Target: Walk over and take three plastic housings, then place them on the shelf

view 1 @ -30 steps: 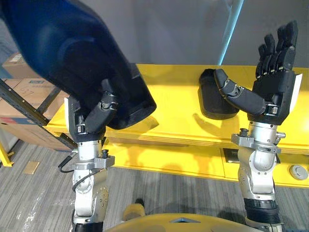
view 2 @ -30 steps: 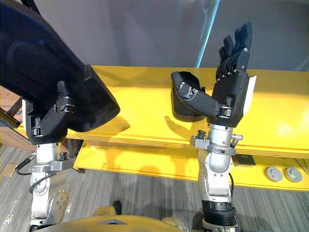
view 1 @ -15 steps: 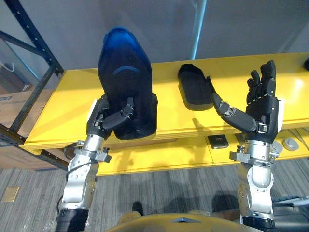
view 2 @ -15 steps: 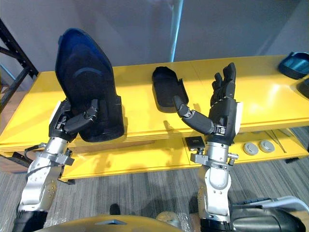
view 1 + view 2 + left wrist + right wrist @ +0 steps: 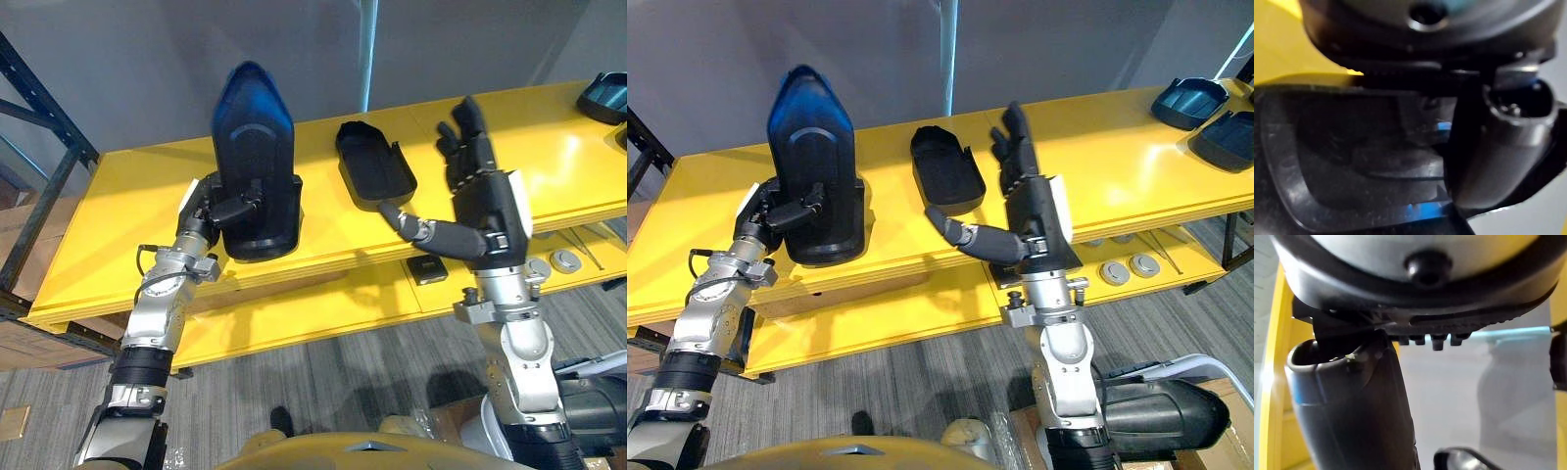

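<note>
A dark blue-black plastic housing [image 5: 253,147] stands upright with its lower end at the yellow shelf [image 5: 108,225], near the front edge. My left hand [image 5: 209,210] is shut on its lower part, the thumb [image 5: 1498,147] across its hollow inside [image 5: 1352,161]. A second black housing [image 5: 372,162] lies flat on the shelf further right. My right hand [image 5: 482,201] hovers open at the shelf's front edge just right of that one, fingers straight up, thumb [image 5: 1352,406] out to the side, holding nothing.
More dark housings [image 5: 1187,98] lie at the shelf's far right end. A dark blue rack upright [image 5: 39,117] stands at the left. Round fittings [image 5: 563,259] sit on the lower yellow ledge. Grey carpet lies below.
The camera has pulled back and swung, showing more shelf. My left hand has brought the housing down from high and close to standing at the shelf. The right hand stays open.
</note>
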Controlling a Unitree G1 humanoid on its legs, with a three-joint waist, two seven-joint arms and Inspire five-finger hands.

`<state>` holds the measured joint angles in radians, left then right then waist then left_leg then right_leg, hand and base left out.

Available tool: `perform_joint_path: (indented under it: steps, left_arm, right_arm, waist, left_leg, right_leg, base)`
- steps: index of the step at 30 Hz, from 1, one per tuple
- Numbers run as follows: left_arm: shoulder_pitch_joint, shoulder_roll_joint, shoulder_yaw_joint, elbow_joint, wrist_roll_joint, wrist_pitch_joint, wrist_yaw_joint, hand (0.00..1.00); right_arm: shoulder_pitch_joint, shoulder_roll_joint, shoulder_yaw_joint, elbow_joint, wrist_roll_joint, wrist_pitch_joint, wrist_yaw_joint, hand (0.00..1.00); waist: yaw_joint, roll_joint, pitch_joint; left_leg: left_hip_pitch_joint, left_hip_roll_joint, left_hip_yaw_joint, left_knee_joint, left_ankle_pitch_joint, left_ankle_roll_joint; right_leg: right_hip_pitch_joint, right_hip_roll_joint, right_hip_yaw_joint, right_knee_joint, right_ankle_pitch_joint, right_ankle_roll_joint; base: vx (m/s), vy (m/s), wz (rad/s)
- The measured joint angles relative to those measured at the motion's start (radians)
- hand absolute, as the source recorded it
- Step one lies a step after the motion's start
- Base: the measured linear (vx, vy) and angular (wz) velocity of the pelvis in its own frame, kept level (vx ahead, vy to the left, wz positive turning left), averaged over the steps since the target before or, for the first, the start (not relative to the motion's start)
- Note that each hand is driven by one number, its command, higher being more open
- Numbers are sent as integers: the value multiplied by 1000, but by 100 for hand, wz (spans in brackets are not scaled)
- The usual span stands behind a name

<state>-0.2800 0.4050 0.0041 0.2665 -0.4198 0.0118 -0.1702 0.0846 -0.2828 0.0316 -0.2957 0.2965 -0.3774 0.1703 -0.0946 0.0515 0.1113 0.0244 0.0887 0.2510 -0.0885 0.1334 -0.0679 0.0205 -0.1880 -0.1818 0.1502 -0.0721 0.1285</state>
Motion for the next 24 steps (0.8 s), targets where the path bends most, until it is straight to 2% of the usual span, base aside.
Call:
perform_joint_path:
  steps: [5, 12, 13, 18, 24]
  left_arm:
    - [-110, -5, -13, 157, -103, 18, 44, 0]
    - [-169, -19, -46, 230, -152, 49, 105, 0]
    - [-185, -25, -48, 243, -164, 61, 114, 100]
    - [-247, -48, -74, 325, -168, 82, 192, 100]
    - [-279, -47, -78, 326, -120, 93, 226, 100]
  right_arm:
    - [-37, 0, 82, 8, 67, 24, 97, 100]
    - [-37, -3, 157, 9, 70, 40, 132, 100]
    - [-39, -7, 160, 8, 70, 41, 135, 100]
    - [-78, -38, 178, 3, 70, 71, 125, 100]
    - [-92, -37, 196, -16, 70, 104, 111, 100]
  waist:
    - [-21, 12, 12]
    - [-43, 16, 31]
    - [-43, 17, 32]
    - [-48, 15, 57]
    - [-48, 16, 62]
  left_leg:
    - [-7, 0, 2, 0, 12, 4]
    - [-5, 6, 20, -1, 13, 5]
    - [-13, 9, 21, -1, 13, 5]
    - [-24, 9, 25, -1, 16, 1]
    - [-34, 9, 29, 0, 26, 7]
  right_leg:
    - [-12, 0, 7, 8, 6, 0]
    - [-28, 1, 32, 14, 5, -4]
    - [-42, 2, 38, 19, 5, -4]
    - [-61, 3, 53, 24, 10, 0]
    - [-72, 5, 58, 24, 23, 2]
  base:
    - [-39, 16, -1]
    - [-44, 18, -9]
    - [-59, 8, -6]
    - [-36, 15, -5]
    - [13, 2, -2]
